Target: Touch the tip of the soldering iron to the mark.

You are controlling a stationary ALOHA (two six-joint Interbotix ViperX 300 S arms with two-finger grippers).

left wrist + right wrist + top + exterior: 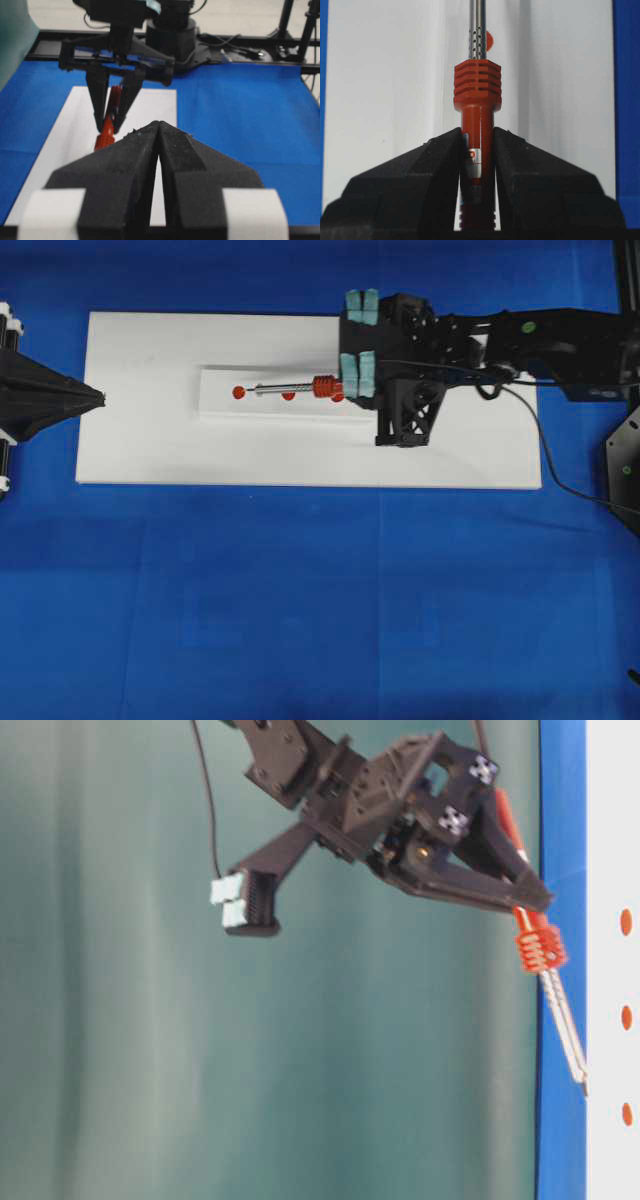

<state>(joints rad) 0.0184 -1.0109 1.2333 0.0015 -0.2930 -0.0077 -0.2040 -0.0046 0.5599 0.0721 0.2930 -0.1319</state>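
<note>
Right gripper clamped on soldering iron.

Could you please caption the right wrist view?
Right gripper clamps the soldering iron by its red handle, above the white board.

No legible text, brand or number anywhere. Soldering iron handle carries a small white-and-red label between the right gripper fingers, print too blurred and too far hidden to read. Only other signs: black-and-white checker tags on the right gripper body in the table-level view, and plain red dots on the raised white strip at the middle of the white board, none bearing characters.
</note>
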